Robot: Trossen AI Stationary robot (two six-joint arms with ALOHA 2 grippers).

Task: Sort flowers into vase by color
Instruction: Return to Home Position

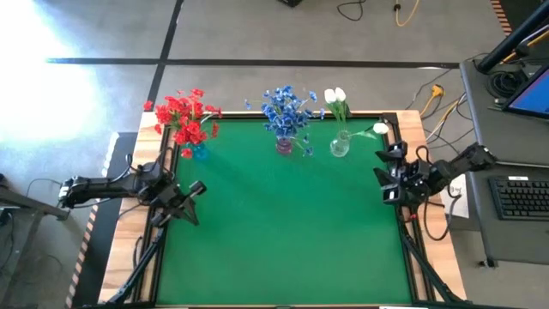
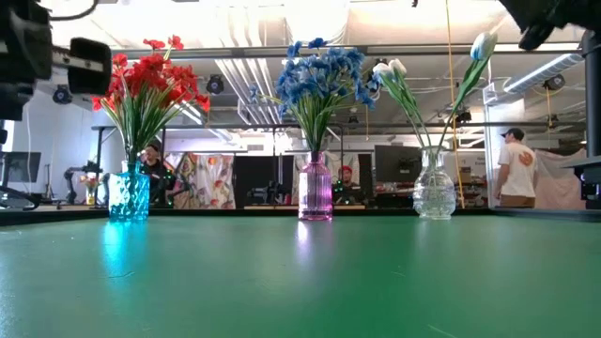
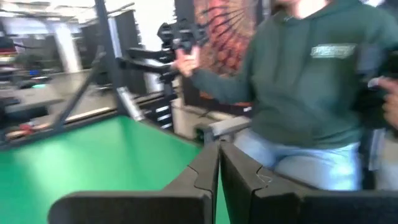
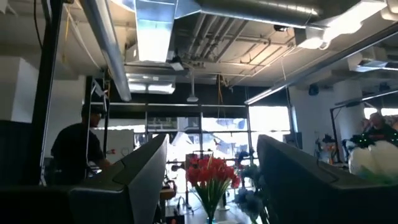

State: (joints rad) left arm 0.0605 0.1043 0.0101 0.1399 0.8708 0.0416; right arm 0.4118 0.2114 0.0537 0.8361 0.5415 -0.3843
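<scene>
Three vases stand in a row along the far edge of the green mat. Red flowers (image 1: pixel 184 116) (image 2: pixel 146 84) are in the blue vase (image 2: pixel 129 195), blue flowers (image 1: pixel 287 112) (image 2: pixel 319 80) in the pink vase (image 2: pixel 315 188), and white buds (image 1: pixel 336 99) (image 2: pixel 387 70) in the clear vase (image 1: pixel 340 144) (image 2: pixel 434 188). One white tulip (image 1: pixel 380 129) (image 2: pixel 484 44) leans out of the clear vase toward the table's right. My right gripper (image 1: pixel 380 174) (image 4: pixel 211 180) hovers open and raised near that tulip. The bud (image 4: pixel 373 158) shows beside one of its fingers. My left gripper (image 1: pixel 196 204) (image 3: pixel 217 180) is shut and raised at the mat's left side.
A raised dark frame (image 1: pixel 403 223) borders the mat. Bare mat (image 1: pixel 283 232) stretches across the middle and the near half. A desk with a keyboard (image 1: pixel 519 197) stands right of the table. A person in a green sweatshirt (image 3: pixel 305 74) is close to the table.
</scene>
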